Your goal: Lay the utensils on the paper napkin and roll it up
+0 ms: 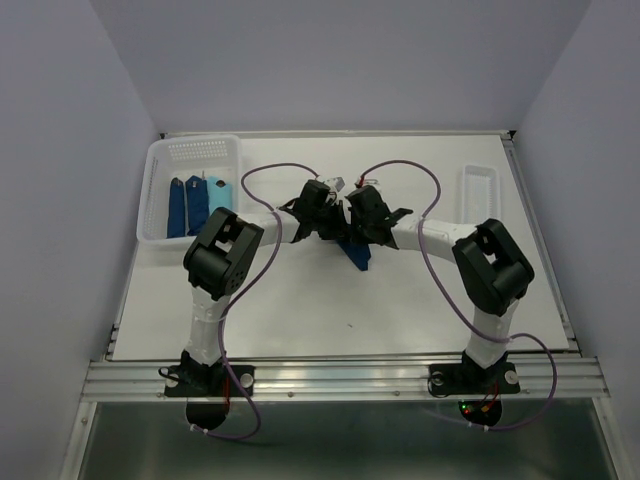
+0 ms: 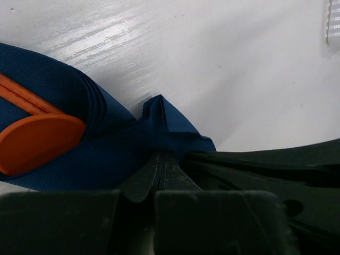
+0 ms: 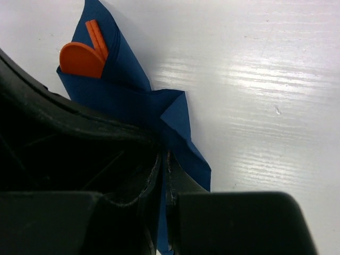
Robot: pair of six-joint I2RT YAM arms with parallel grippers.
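Surface (image 1: 330,300): white and glossy with a faint grain. It fills the middle of the top view, and a small dark speck (image 1: 349,324) sits below centre.
Room: plain pale walls (image 1: 60,150) close in on three sides. A ribbed metal rail (image 1: 340,378) runs along the bottom edge of the surface and carries both arm bases.
Paper napkin (image 1: 358,252): dark navy, lying on the surface just right of centre in the top view. It is partly folded over, with one crumpled corner standing up.
Utensils (image 3: 79,58): orange. A rounded end and two thin strips poke out of the napkin's fold at the upper left of the right wrist view.
Left pincer (image 2: 159,159): closed, pinching the raised napkin corner between its tips.
Right pincer (image 3: 164,156): fingers almost together, with navy paper clamped in the narrow slit between them.
Basket (image 1: 190,150): white and perforated, at the upper left of the top view. It holds dark blue rolls (image 1: 177,207) beside a light blue roll (image 1: 216,195).
Tray (image 1: 478,190): clear and shallow, at the upper right, well apart from the napkin.
Cables (image 1: 270,170): purple loops arching over both forearms.
In the way: from above, the two black wrist heads meet over the napkin, so only its lower corner shows. In each wrist view the dark fingers block the bottom of the frame.
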